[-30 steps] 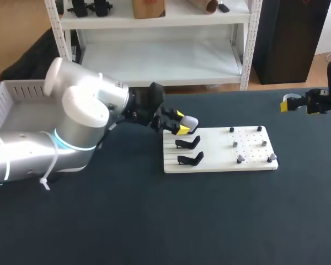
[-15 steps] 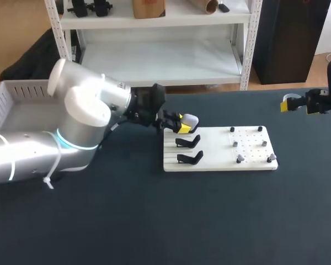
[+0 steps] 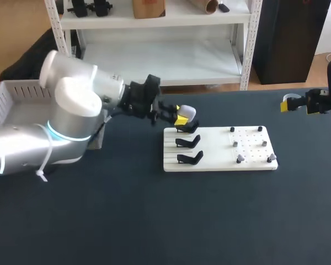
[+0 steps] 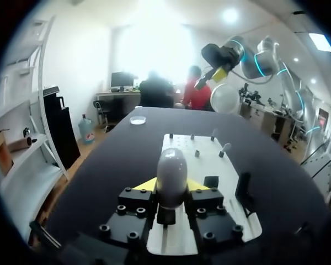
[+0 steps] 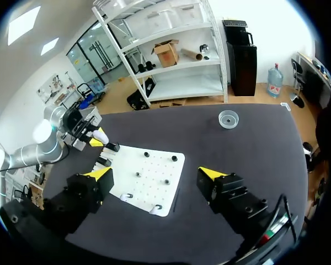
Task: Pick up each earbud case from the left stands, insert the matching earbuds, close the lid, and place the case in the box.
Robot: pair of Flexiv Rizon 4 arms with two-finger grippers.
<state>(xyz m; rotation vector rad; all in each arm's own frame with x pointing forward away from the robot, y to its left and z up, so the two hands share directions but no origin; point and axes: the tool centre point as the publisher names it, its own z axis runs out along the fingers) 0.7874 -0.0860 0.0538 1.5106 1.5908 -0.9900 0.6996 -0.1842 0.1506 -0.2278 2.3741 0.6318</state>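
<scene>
- Left gripper (image 3: 180,118) clenched on the earbud case (image 4: 171,165), held just above the rear stand (image 3: 188,128) of the white board (image 3: 254,163)
- Case is white, smooth and egg-shaped, upright between the yellow tips
- Right gripper (image 5: 154,176) released, at the desk's (image 3: 209,221) right edge, well apart from the board
- Box (image 3: 14,91) sits far left behind the left arm, its contents hidden
- Clear dish (image 5: 228,118) stands on the desk beyond the board

Box (image 3: 16,89) cut by edge; earbuds (image 3: 240,159) seemingly indistinct.
</scene>
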